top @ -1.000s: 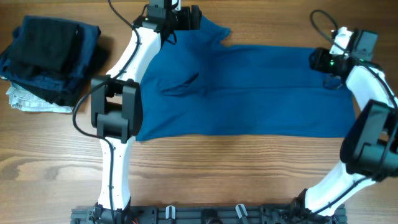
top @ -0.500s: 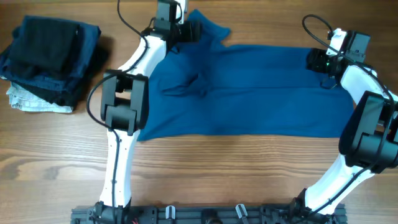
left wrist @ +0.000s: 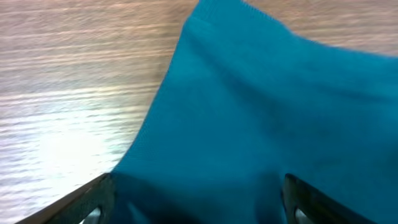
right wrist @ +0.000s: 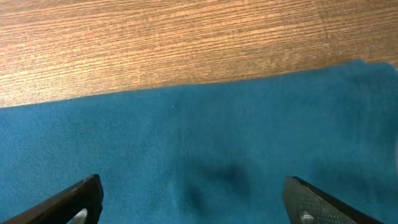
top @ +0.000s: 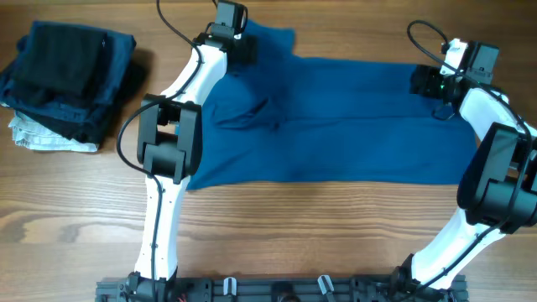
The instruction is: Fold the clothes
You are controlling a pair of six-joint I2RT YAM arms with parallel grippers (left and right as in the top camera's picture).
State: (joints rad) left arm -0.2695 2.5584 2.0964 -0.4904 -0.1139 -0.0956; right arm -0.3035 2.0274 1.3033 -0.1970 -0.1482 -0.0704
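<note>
Wood table (top: 319,231) lies under the blue T-shirt (top: 352,126). My left claw (left wrist: 196,202) and right claw (right wrist: 193,202) stand apart, gripping nothing. A shallow pinch could skew the fold.

Wood-grain table (top: 336,226) under soft, even light.

Two white-and-black robot arms reach away from their near-side bases. The left arm (top: 186,80) runs past a black elbow joint and slants inward, its black two-finger left end effector (top: 242,44) pointing right with fingers (left wrist: 93,202) spread wide. The right arm (top: 482,105) folds at its own elbow and curls inward, and the right end effector (top: 424,81) points left, fingers (right wrist: 81,199) equally far apart.
</note>
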